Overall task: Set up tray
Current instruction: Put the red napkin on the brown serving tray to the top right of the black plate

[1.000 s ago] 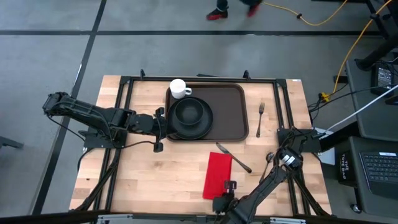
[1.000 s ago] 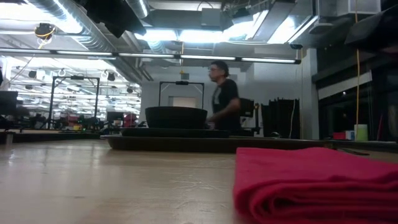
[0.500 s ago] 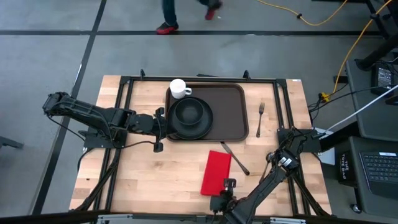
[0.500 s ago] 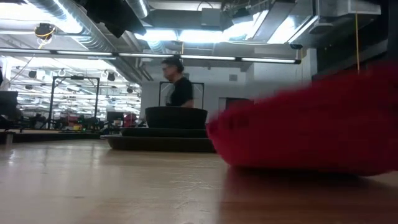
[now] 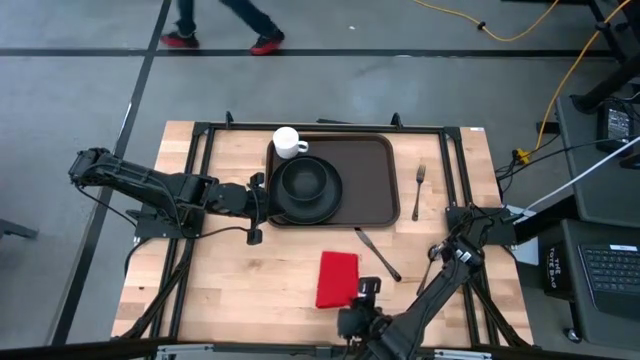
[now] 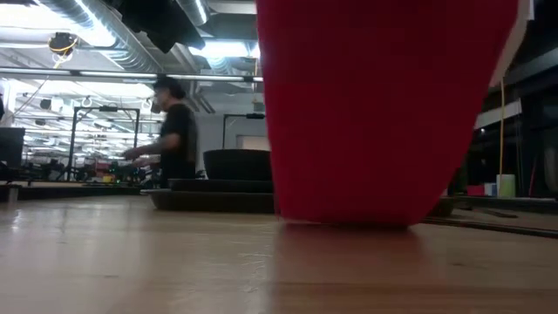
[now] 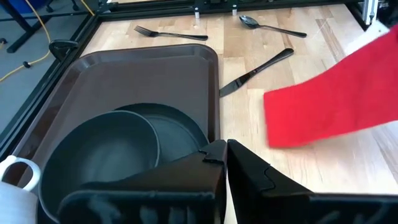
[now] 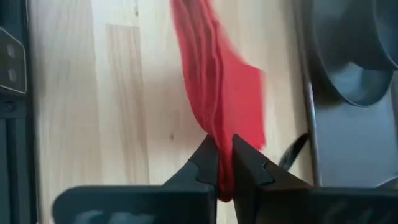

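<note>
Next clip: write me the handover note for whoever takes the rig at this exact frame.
Right gripper: shut on the red napkin, lifting it off the table near the front edge.
Left gripper: shut, at the tray's left edge beside the plate.
Done: plate and bowl are on the tray's left half; the white mug is at its back left corner.
Left: the napkin, knife, fork and spoon are off the tray, on the table.

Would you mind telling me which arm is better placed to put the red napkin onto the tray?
Right: its gripper already has its jaws shut on the napkin. The left gripper is shut at the tray's left rim.
</note>
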